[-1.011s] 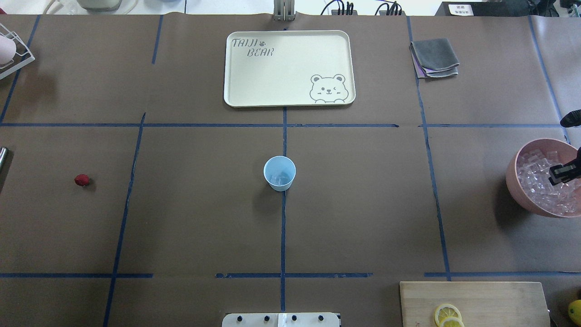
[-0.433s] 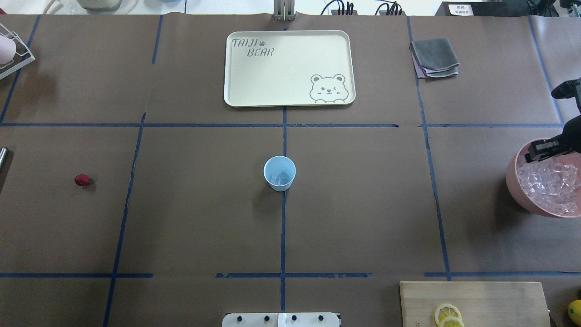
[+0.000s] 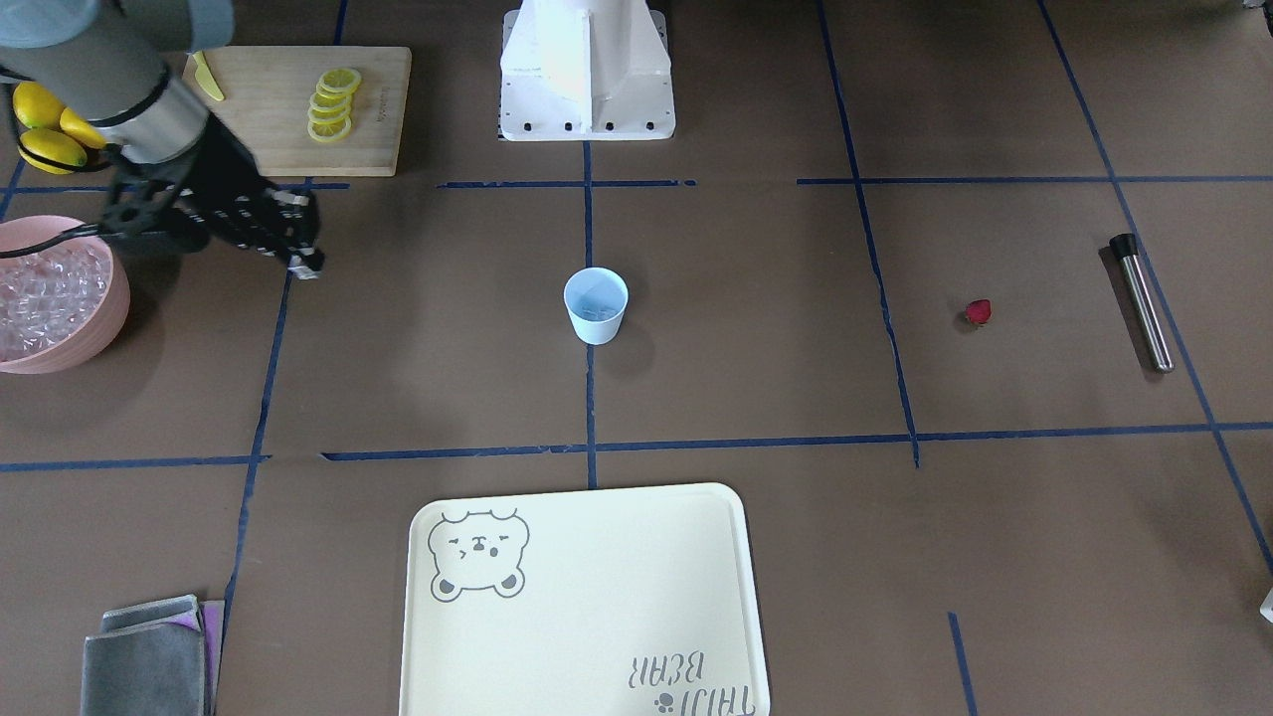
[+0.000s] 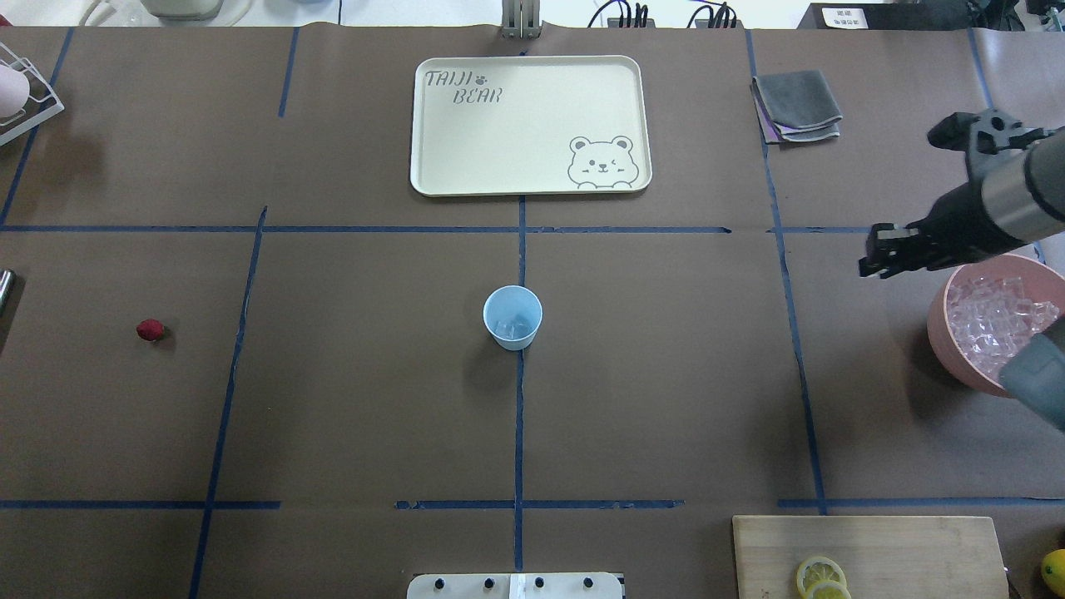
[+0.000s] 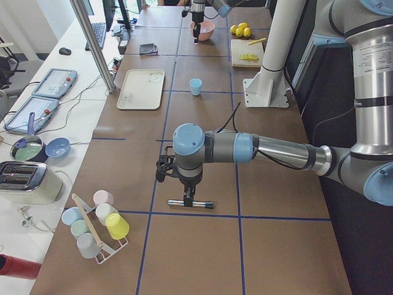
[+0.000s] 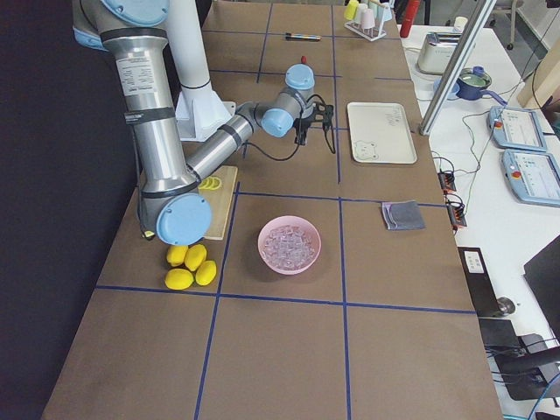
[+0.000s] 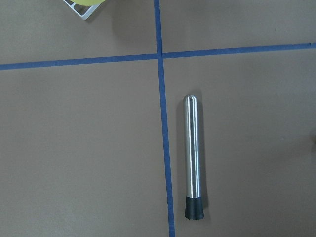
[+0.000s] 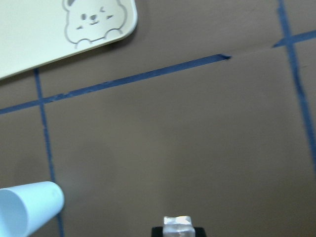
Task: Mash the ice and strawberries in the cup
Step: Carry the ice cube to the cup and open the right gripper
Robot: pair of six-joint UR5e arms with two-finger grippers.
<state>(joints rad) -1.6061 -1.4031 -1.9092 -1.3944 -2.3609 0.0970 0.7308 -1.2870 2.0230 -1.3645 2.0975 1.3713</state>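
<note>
Clear ice first: one ice cube [image 8: 177, 221] is pinched at the tip of the right gripper [image 4: 872, 262]. The gripper is clenched on it and hangs above the table just beside the pink bowl [image 4: 938, 337], on the side toward the cup [image 4: 512, 316]. Judged purpose: ferrying the cube across to the cup. The cup stands upright at table centre, well apart from the gripper, with some ice already glinting inside. The strawberry [image 4: 151, 330] lies alone on the robot's left half, untouched and well away from the cup. Further out, the left gripper [image 5: 187, 192] hovers over a steel muddler [image 7: 192, 157] lying flat, probably staged for the mashing. Whether its jaws are apart or closed, I cannot tell.
</note>
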